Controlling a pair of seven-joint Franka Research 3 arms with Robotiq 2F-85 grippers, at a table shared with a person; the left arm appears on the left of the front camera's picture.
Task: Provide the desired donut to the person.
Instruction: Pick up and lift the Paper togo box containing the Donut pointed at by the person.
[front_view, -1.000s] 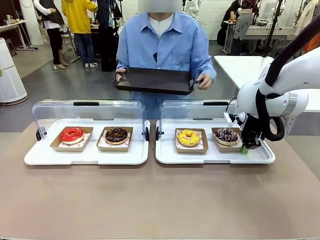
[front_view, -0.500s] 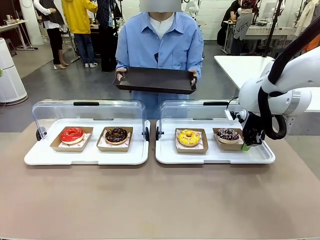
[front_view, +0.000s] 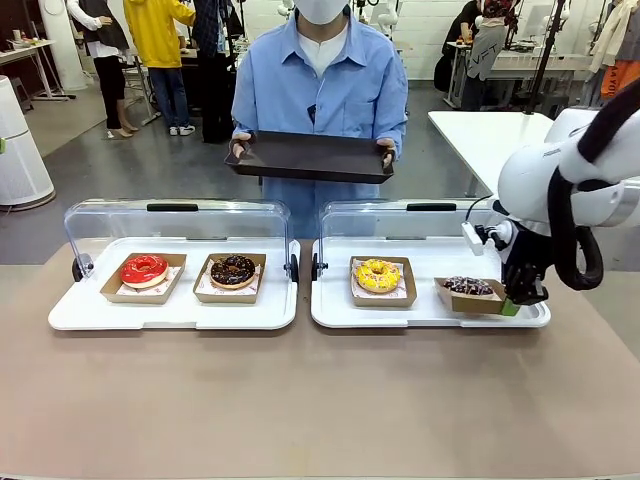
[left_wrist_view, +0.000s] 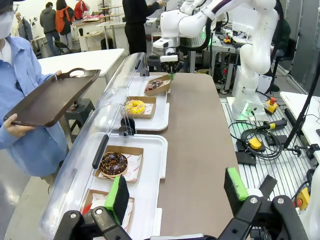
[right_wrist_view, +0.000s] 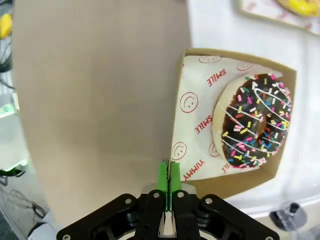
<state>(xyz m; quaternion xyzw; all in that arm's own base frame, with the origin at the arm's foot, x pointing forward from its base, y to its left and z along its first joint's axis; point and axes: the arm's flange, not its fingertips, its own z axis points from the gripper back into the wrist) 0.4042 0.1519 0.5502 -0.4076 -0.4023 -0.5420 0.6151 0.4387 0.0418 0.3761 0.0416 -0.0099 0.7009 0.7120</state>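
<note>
Within right end effector (right_wrist_view: 169, 176): donut box (front_view: 470, 300)

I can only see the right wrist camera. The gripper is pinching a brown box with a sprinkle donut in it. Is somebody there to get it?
Observer: Yes. A person in a light blue shirt stands at the far side of the table, holding a dark tray with both hands.
Operator: I see a bit of a yellow donut too. Any more?
Observer: Two more, a red donut and a chocolate donut, each in its own box on another white tray, left of the one with your brown box.
Operator: What about the other arm?
Observer: The left gripper is open, with nothing between its fingers.
</note>
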